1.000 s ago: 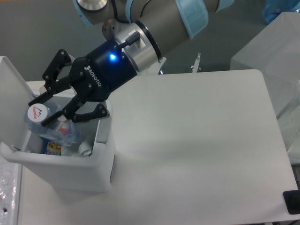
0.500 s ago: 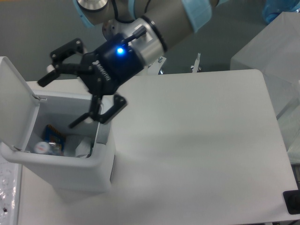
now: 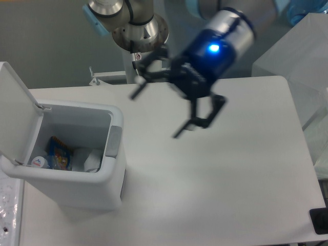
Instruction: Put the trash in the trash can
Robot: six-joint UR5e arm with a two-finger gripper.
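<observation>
Tool (image 3: 156, 114) agape above bare table (image 3: 230, 179)

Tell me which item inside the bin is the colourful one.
The blue-yellow snack packet, lying between the white-capped bottle and the crumpled white wrapper in the trash can.

The claw (image 3: 156, 115) hangs spread and blurred over the table (image 3: 230, 179), beside the lid-up trash can (image 3: 110, 174) holding the bottle (image 3: 38, 162).

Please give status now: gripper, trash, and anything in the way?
Gripper open, empty, over the table. Bottle and paper wrapper inside the trash can, lid up. Nothing in the way.
</observation>
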